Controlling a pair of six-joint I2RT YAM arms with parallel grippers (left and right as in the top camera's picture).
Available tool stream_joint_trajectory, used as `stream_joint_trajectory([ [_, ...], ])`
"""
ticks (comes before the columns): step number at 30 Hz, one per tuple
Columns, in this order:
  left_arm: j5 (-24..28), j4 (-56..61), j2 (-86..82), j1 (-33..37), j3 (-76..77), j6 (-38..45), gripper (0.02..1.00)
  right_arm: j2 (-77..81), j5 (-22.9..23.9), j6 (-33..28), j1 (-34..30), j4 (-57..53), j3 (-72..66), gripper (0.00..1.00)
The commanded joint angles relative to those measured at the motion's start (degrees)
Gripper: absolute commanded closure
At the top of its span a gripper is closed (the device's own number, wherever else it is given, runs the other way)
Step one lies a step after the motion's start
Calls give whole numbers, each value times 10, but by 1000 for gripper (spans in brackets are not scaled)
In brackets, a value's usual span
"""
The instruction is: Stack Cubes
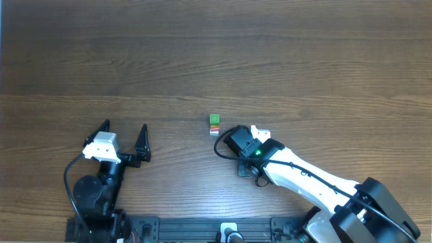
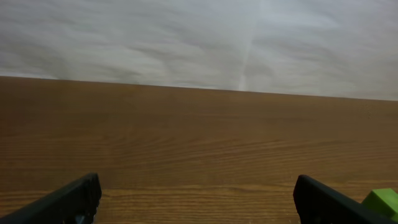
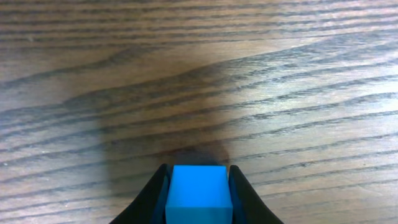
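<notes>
A small stack of cubes (image 1: 214,124) stands near the table's middle, with a green cube (image 1: 214,119) on top and a red and a pale layer under it. The green cube (image 2: 384,202) also peeks in at the edge of the left wrist view. My right gripper (image 1: 234,142) hangs just right of and nearer than the stack, pointing down. It (image 3: 199,186) is shut on a blue cube (image 3: 199,194) held above bare wood. My left gripper (image 1: 123,133) sits open and empty at the left, well apart from the stack; its dark fingers (image 2: 68,202) frame bare table.
The wooden table (image 1: 216,61) stretches wide and bare beyond the stack. A pale wall (image 2: 199,37) rises behind the table's far edge. Both arm bases and a black rail (image 1: 216,229) line the near edge.
</notes>
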Motion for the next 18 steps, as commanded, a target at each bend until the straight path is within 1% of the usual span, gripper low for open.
stream_joint_trajectory([
  [1, 7, 0, -4, 3, -3, 8, 20, -6, 6, 0, -11, -38, 55, 873],
  [5, 7, 0, -4, 3, -3, 9, 18, -7, 38, -16, -18, -122, 156, 899],
  [7, 7, 0, -4, 3, -3, 9, 23, -5, 49, -26, -23, -165, 216, 939],
  [9, 7, 0, -4, 3, -3, 8, 18, 0, 49, -41, -27, -201, 278, 985],
  [14, 7, 0, -4, 3, -3, 8, 18, 34, 49, -50, -27, -279, 423, 989],
  [18, 7, 0, -4, 3, -3, 9, 18, 88, 49, -50, -22, -318, 514, 989],
])
